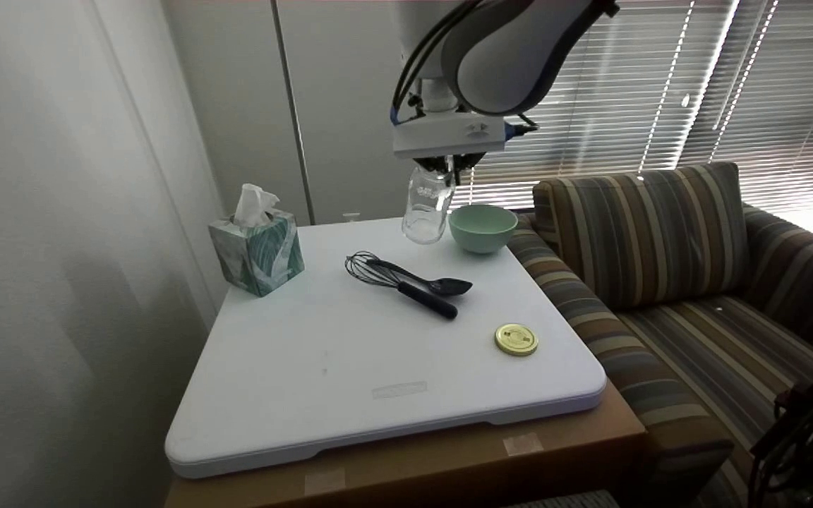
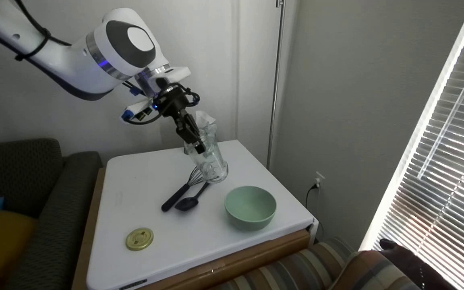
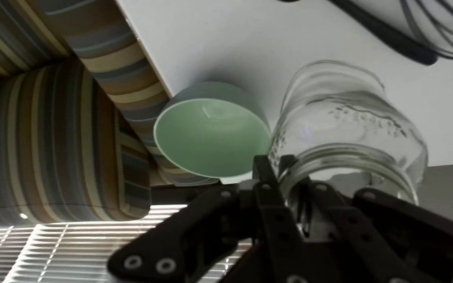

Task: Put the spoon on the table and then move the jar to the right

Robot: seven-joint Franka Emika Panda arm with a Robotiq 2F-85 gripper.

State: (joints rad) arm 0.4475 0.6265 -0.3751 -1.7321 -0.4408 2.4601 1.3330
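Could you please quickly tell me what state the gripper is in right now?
Gripper: closed, holding the glass jar by its rim, tilted, above the table.

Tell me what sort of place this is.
Probably a living room or lounge, though perhaps an office sitting area: a striped upholstered seat stands beside the white-topped table, window blinds hang behind that seat, and a tissue box sits on the table.
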